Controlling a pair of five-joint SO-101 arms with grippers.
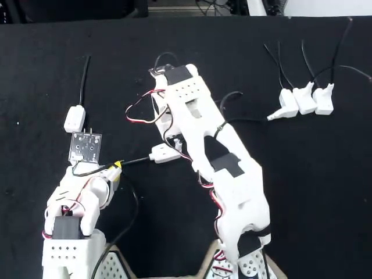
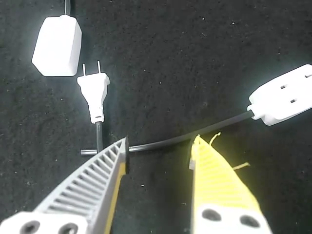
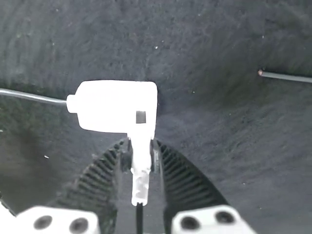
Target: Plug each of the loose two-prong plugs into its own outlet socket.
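Black tabletop (image 1: 35, 70) carries a loose two-prong plug (image 2: 93, 90) just beyond the left gripper (image 2: 160, 141), off to its grey finger's side. The plug's long axis runs away from the fingers, and its prongs end close beside a white outlet socket (image 2: 56, 45). Left fingers stand wide apart astride a black cord (image 2: 219, 129), so this arm is nearer, while the right gripper (image 3: 140, 158) has its fingers closed on another plug (image 3: 141, 170) set against a second socket (image 3: 114, 106).
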